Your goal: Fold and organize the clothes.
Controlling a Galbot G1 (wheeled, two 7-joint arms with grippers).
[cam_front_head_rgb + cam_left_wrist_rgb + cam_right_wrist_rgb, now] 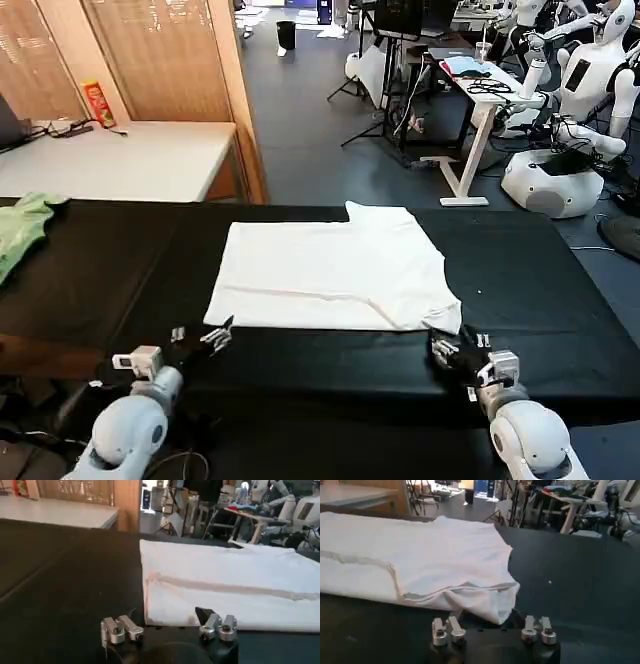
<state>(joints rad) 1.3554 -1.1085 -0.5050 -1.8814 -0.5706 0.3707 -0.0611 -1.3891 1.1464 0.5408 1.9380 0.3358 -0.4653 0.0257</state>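
A white cotton T-shirt, partly folded into a rectangle, lies flat at the middle of the black cloth-covered counter. The left gripper rests at the shirt's near left corner, fingers spread and holding nothing. The right gripper sits at the near right corner, fingers likewise released. A crumpled green garment lies at the far left.

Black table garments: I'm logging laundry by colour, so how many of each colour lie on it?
White: 1, the T-shirt, partly folded at the middle of the black table.
Green: 1, the green garment, at the table's left edge.
Total: 2.
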